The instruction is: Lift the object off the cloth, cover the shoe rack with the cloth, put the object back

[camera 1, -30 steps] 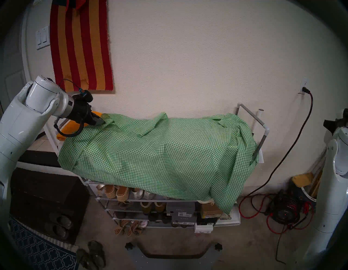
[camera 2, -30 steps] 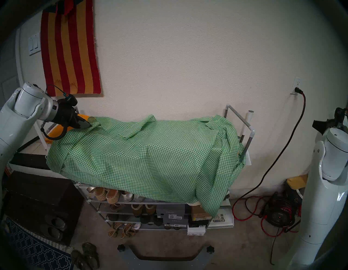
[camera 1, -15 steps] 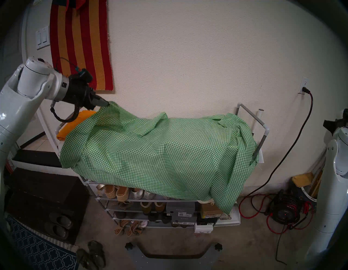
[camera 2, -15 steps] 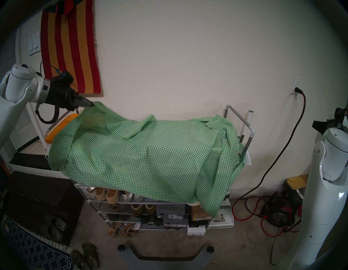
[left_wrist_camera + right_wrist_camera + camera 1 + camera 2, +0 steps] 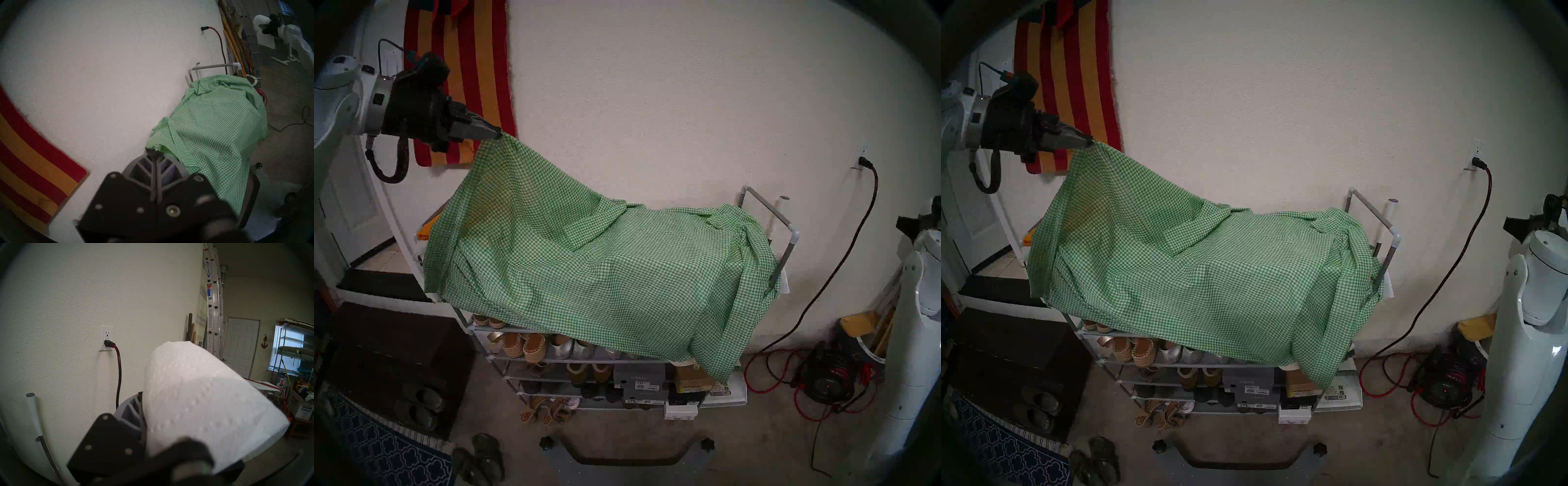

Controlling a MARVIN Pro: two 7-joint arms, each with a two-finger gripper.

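— Status, room and rack?
— We see the shoe rack [image 5: 789,237] against a white wall [image 5: 653,101], draped in the cloth [image 5: 602,271].
— Changes?
— Our left fingers [image 5: 499,132], clamped on a cloth corner, have risen; right fingers [image 5: 134,412] pinch the tissue roll [image 5: 195,395].

The green-and-white gingham cloth [image 5: 602,271] is draped over the top of the grey tube shoe rack [image 5: 787,244], set against the wall. Its rear left corner is held up above the rack's left end by the left gripper [image 5: 499,133]. The white paper roll [image 5: 195,395] is held in the right gripper [image 5: 142,414], well right of the rack.
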